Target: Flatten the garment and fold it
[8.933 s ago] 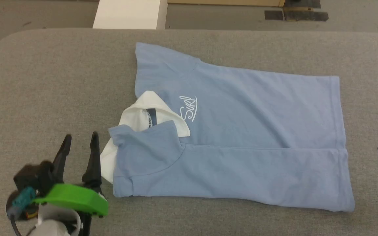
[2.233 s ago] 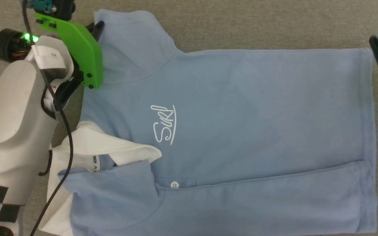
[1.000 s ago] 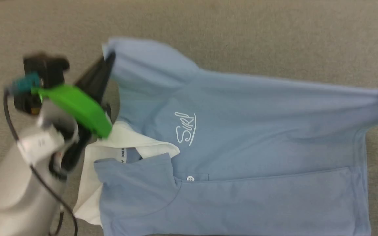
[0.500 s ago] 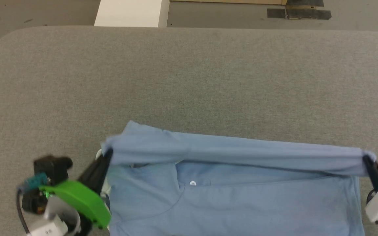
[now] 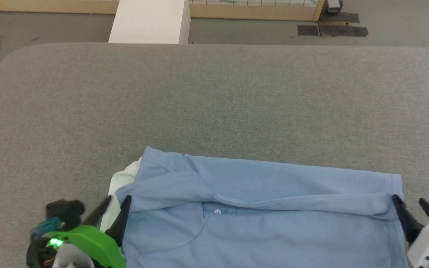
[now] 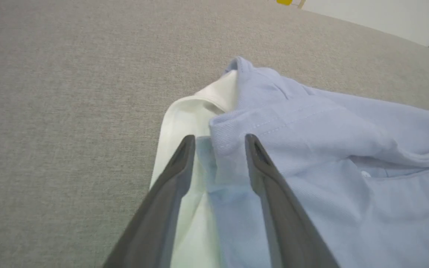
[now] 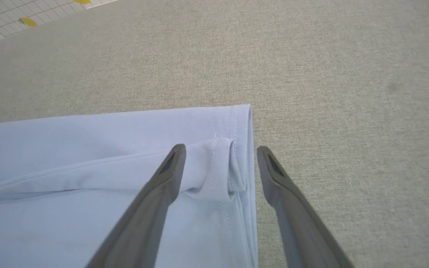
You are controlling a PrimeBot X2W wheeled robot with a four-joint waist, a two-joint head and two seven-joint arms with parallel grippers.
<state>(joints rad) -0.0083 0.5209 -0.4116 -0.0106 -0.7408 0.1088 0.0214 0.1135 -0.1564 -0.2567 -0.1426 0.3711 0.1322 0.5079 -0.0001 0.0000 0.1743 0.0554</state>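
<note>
The garment (image 5: 266, 208), a light blue shirt with a white collar (image 5: 119, 182), lies at the near edge of the grey table (image 5: 214, 104), its far half folded over toward me. A small white button (image 5: 217, 211) shows under the fold. My left gripper (image 5: 114, 204) is open at the folded sleeve corner (image 6: 229, 130), its fingers (image 6: 177, 167) straddling the cloth edge. My right gripper (image 5: 410, 204) is open at the hem corner (image 7: 233, 149), with the rolled hem lying loose between its fingers (image 7: 169, 167).
Grey padded table surface stretches wide beyond the garment. Past its far edge stand a white block (image 5: 149, 20), a wooden frame (image 5: 251, 11) and dark tape marks (image 5: 331, 29) on the floor.
Both grippers carried the far edge of the garment toward me, folding it over the near half. Half a second ago both were shut on it; now both are open and the fold rests on the shirt.
</note>
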